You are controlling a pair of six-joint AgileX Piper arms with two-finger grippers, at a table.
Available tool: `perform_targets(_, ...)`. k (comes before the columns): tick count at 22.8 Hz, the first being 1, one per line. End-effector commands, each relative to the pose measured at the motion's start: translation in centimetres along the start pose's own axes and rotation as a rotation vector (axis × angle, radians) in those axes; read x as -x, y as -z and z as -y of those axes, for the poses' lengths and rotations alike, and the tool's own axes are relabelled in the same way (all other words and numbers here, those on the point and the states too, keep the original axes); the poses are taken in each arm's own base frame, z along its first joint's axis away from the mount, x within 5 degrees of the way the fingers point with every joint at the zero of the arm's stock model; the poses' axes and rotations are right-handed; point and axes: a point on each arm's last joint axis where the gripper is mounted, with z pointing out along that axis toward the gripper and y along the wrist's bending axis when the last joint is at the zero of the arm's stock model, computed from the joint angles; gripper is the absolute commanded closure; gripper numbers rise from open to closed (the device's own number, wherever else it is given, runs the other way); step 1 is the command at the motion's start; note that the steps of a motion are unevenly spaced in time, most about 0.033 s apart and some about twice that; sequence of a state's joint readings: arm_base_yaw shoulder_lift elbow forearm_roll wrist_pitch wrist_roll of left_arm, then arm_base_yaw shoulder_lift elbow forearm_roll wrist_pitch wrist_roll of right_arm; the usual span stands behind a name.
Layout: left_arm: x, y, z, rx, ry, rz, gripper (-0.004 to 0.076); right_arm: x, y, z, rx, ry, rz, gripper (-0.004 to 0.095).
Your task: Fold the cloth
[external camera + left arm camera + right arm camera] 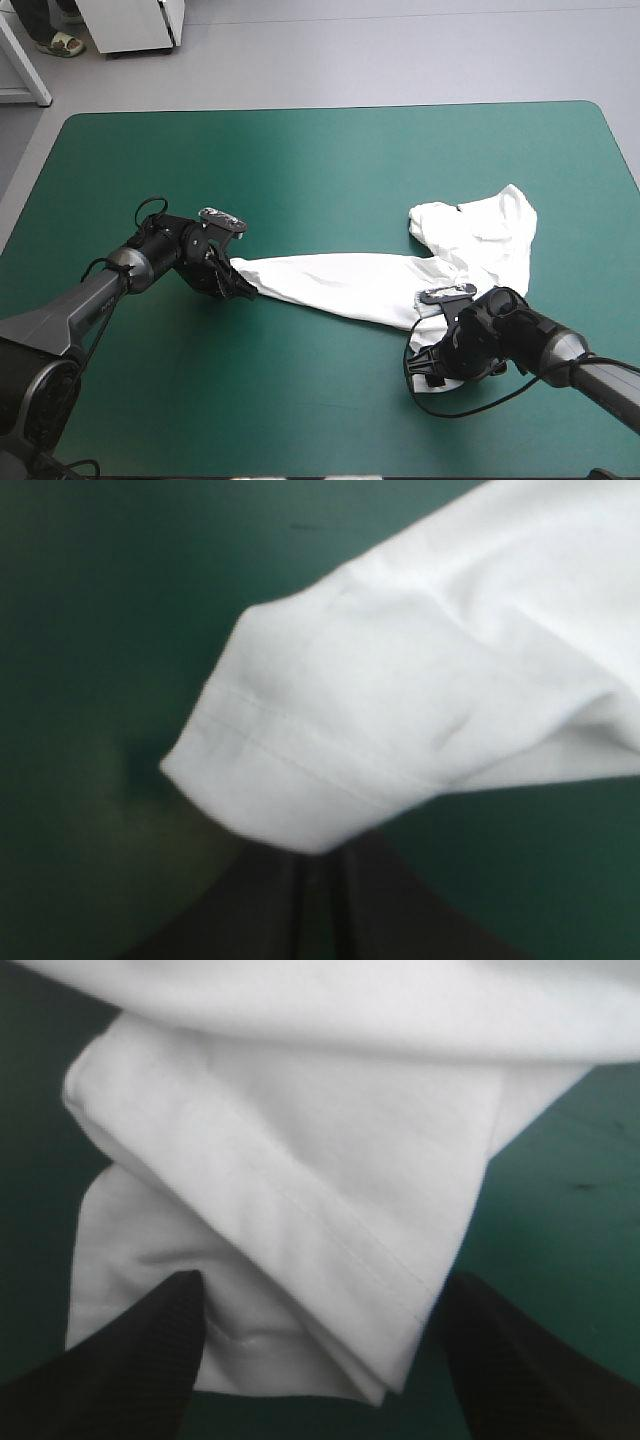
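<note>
Nearest of all is the right gripper (325,1285), low over the teal-green cover (300,170) toward the table's near right side. Its 2 black fingers (120,1360) stand wide apart, released, gripping nothing. Between them lies a folded end of the white T-shirt (350,285): at least 2 layers stacked, each with a stitched hem, the upper one running slantwise across the lower. One finger overlaps the lower layer's edge. The other stands just beside the cloth, over bare cover. Whether either finger touches the cloth cannot be told.

Ahead of this gripper, toward the table's far right, the T-shirt bunches into a crumpled heap. From the heap a long, narrow band of cloth runs across the table to the left gripper (243,287), which sits left of the table's middle. This gripper's fingers (260,900) are pressed all but together in a pointed arch, clenched on the tip of the band. Just ahead of its fingertips the cloth shows as a rounded, hemmed end with 2 lines of stitching, and a dark shadow lies on the cover beside it. The 2 grippers are well apart, with the T-shirt stretched between them.
</note>
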State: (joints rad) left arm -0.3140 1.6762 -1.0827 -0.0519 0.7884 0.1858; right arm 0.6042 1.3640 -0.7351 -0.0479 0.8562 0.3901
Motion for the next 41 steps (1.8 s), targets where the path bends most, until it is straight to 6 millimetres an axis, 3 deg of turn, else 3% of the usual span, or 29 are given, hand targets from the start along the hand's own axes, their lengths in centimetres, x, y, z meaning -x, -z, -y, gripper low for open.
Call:
perform_targets(1, 0.8, 0.4, 0.7, -0.061, 0.067, 0.077, 0.0729, 0.5, -1.5, -0.3, 0.013, 0.009, 0.008, 0.0441)
perform_targets(4, 1.4, 1.3, 0.7, -0.056, 0.068, 0.121, 0.0731, 0.9, 0.1, -0.4, 0.03, 0.065, 0.069, 0.0931)
perform_targets(6, 2.1, 3.7, 0.7, -0.053, 0.066, 0.176, 0.0731, 1.6, 3.3, -0.3, 0.028, 0.084, 0.162, 0.0924)
perform_targets(9, 3.1, 8.7, 0.7, -0.036, 0.048, 0.303, 0.0731, 2.6, 10.0, 0.5, -0.015, 0.082, 0.319, 0.0927)
perform_targets(15, 3.9, 20.4, 0.8, 0.022, 0.002, 0.562, 0.0731, 2.0, 22.7, 2.9, -0.11, 0.027, 0.595, 0.0927)
perform_targets(18, 3.3, 26.4, 0.7, 0.087, -0.012, 0.674, 0.0733, 0.6, 28.8, 3.7, -0.063, 0.015, 0.806, 0.0926)
perform_targets(22, 1.8, 34.1, 0.3, 0.218, -0.01, 0.852, 0.0733, -1.4, 34.7, 5.0, -0.049, 0.004, 1.015, 0.0926)
perform_targets(25, 0.0, 38.7, -0.1, 0.329, 0.004, 0.949, 0.0733, -3.4, 38.6, 6.3, -0.078, -0.015, 1.166, 0.0926)
perform_targets(26, -1.4, 41.1, -0.6, 0.429, 0.028, 0.995, 0.0733, -4.6, 40.6, 7.5, -0.143, -0.042, 1.253, 0.0926)
perform_targets(30, -5.2, 45.5, -1.5, 0.63, 0.118, 1.065, 0.0733, -7.4, 44.2, 9.8, -0.304, -0.086, 1.402, 0.0927)
perform_targets(35, -7.1, 49.0, -1.1, 0.693, 0.117, 1.275, 0.0733, -8.7, 47.8, 10.1, -0.347, -0.045, 1.695, 0.0927)
perform_targets(38, -7.5, 49.9, -1.0, 0.721, 0.115, 1.333, 0.0733, -9.0, 48.8, 9.8, -0.348, -0.012, 1.801, 0.0927)
perform_targets(40, -7.5, 49.7, -1.2, 0.731, 0.122, 1.313, 0.0733, -8.4, 48.8, 9.5, -0.344, -0.002, 1.801, 0.0927)
perform_targets(41, -7.0, 49.2, -1.3, 0.722, 0.122, 1.277, 0.0733, -7.0, 48.2, 8.9, -0.332, 0.009, 1.752, 0.0927)
